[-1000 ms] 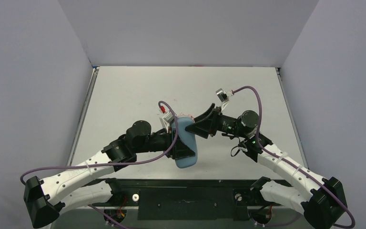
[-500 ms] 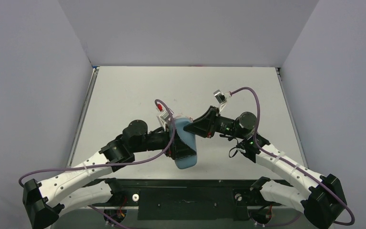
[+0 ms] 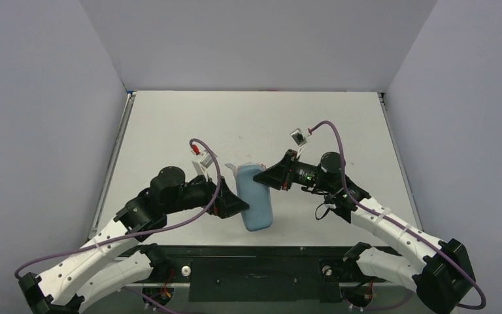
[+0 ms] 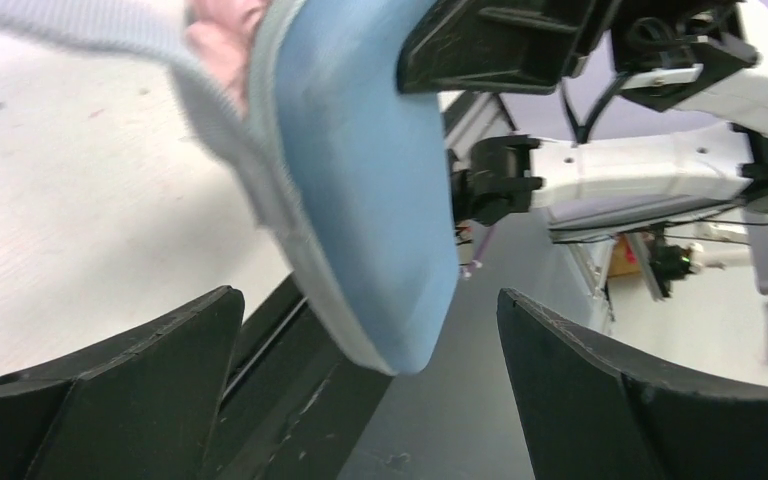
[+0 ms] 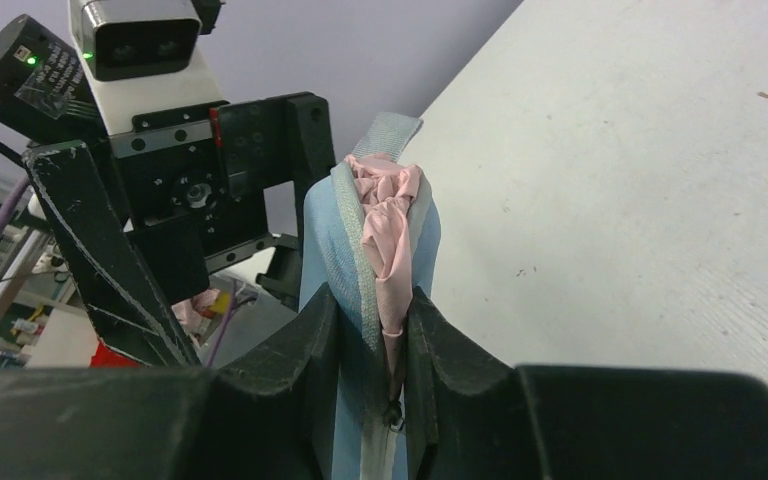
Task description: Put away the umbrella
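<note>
The light blue case (image 3: 256,199) is held up in the air above the table's front, its open far end showing a grey zip band. Crumpled pink fabric of the umbrella (image 5: 385,210) pokes out of that opening; the rest of the umbrella is hidden inside. My right gripper (image 3: 267,178) is shut on the case's open edge (image 5: 360,270), pinching zip band and pink fabric together. My left gripper (image 3: 237,205) is open just left of the case, touching nothing. In the left wrist view the case (image 4: 370,180) hangs ahead of the wide-apart left fingers (image 4: 160,350).
The white table (image 3: 170,131) is boxed in by grey walls on three sides. A black rail (image 3: 255,252) runs along the near edge, right below the case. Both arms reach in towards the middle.
My left gripper opened, let go of the case and drew back to the left. My right gripper closed on the case's far end.
</note>
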You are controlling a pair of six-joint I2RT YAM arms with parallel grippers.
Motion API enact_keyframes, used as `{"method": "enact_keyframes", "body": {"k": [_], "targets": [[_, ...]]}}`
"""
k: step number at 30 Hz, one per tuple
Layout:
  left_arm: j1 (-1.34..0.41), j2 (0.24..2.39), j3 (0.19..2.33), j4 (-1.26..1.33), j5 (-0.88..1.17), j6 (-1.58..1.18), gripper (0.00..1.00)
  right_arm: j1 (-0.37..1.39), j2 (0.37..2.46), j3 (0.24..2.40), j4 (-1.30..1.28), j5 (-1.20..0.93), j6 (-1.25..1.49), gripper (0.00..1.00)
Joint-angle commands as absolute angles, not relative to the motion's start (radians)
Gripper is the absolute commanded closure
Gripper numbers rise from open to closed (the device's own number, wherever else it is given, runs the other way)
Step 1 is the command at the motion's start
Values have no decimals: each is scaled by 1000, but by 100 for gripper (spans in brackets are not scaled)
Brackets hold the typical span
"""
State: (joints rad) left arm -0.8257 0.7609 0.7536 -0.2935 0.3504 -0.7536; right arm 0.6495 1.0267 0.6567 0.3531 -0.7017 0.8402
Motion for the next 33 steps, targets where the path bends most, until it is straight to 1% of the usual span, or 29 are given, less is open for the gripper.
{"method": "enact_keyframes", "body": {"k": [1,5,8,11,12,16,23,27,31,32,33], "targets": [[-774,715,789,-450,302,-660,3,642,1008,647,384,-650,813,100],[-744,693,828,-587,214,-594,3,642,1002,611,369,-629,796,100],[-738,671,863,-712,72,-534,3,639,1011,594,355,-586,777,100],[-736,636,873,-783,-122,-509,3,632,1072,586,361,-539,770,100],[-735,614,859,-793,-152,-520,3,628,1085,593,363,-535,771,100],[-736,550,782,-735,-180,-510,3,603,1216,633,412,-542,795,100],[-734,477,742,-685,-352,-428,3,573,1493,789,492,-577,806,100],[-733,493,730,-667,-309,-418,3,568,1652,919,500,-595,810,100],[-733,501,731,-671,-316,-419,3,559,1764,1048,499,-604,817,100],[-732,500,731,-670,-314,-419,3,558,1794,1066,478,-604,812,98],[-732,496,728,-668,-311,-419,3,557,1807,1107,456,-600,798,87]]}}
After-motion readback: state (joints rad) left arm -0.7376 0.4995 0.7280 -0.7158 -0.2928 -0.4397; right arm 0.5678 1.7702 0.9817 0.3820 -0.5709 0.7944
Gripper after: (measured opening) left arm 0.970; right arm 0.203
